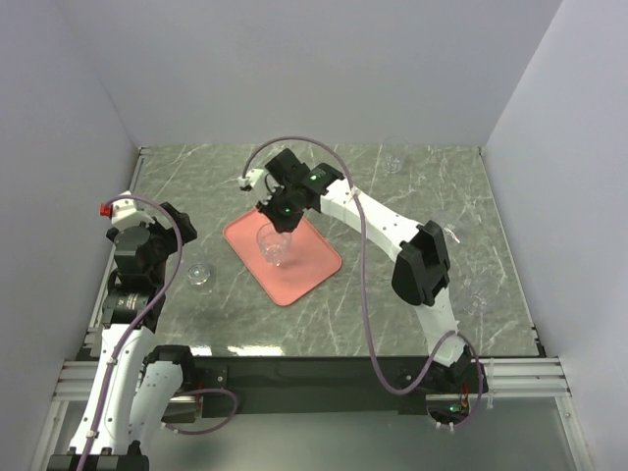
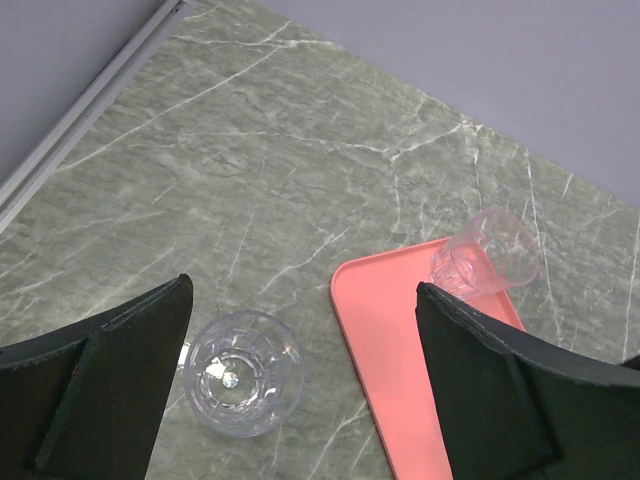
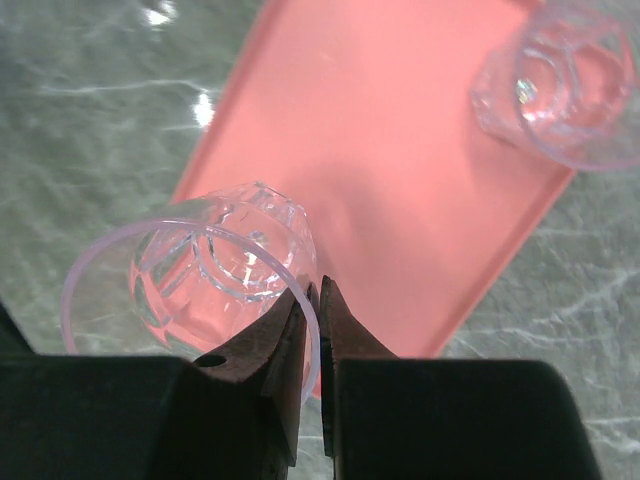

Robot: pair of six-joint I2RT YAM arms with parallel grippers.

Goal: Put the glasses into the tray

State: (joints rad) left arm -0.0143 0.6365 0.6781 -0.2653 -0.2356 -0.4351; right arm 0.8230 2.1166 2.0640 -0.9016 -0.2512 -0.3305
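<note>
1. Right fingers (image 3: 262, 350) pinch the rim of a glass (image 3: 190, 275) over the pink tray (image 3: 400, 170), where another glass (image 3: 572, 85) stands.
2. Left fingers (image 2: 110, 380) gape wide above a third glass (image 2: 243, 372) on the tabletop (image 2: 250, 150).

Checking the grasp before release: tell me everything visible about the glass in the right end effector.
The glass is small, clear and colourless, with a smooth rim and faceted lower body. It is mouth up over the pink tray; whether it rests on it is unclear. The right end effector pinches its rim wall.

The right claw (image 1: 279, 220) hangs over the tray (image 1: 312, 271), a glass (image 1: 273, 244) just beneath it.
</note>
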